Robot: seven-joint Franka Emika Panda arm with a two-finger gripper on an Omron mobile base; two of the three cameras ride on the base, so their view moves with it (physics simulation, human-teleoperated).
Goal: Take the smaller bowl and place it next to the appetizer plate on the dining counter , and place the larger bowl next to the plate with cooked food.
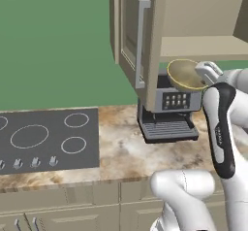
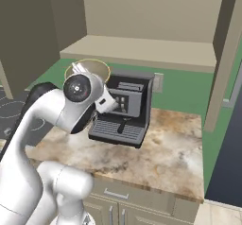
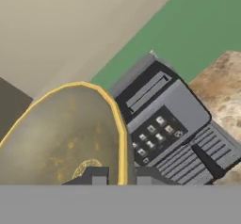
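Above the beige marbled wall counter, the gripper is pinched on the rim of the small tan yellow-rimmed bowl, over the grey coffee machine. The thin rim grip looks shaky, so the bowl could slip during a wide swing, or perhaps clip the beige cabinet shelf.

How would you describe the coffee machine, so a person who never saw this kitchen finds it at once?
Find the open wall cabinet over the marbled counter. Directly beneath its shelf, against the green wall, stands the coffee machine: a dark grey box with a button panel and a ribbed drip tray. Unlike the flat black cooktop beside it, it stands upright.
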